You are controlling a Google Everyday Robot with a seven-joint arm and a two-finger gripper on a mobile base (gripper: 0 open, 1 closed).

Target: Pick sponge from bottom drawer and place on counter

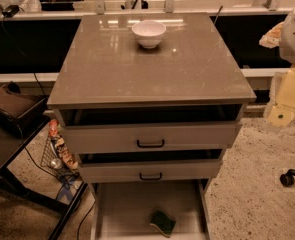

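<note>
One dark-green sponge (pixel 162 223) lies in drawer (pixel 127 204); claw (pixel 282 109) seemingly far right.

We see the pincer (pixel 283 108) at the right edge, beside the bench (pixel 137 79), partly cut off by the frame. The drawer (pixel 129 209) runs past the bottom edge at its front; the sponge (pixel 162 223) hides its underside.

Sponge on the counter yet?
No, the sponge lies in the open bottom drawer; the counter holds a white bowl, and the gripper hangs right of the cabinet.

White bowl (pixel 148 33) sits above two grey-fronted drawers (pixel 102 137); dark side table (pixel 2 151) stands left.
</note>
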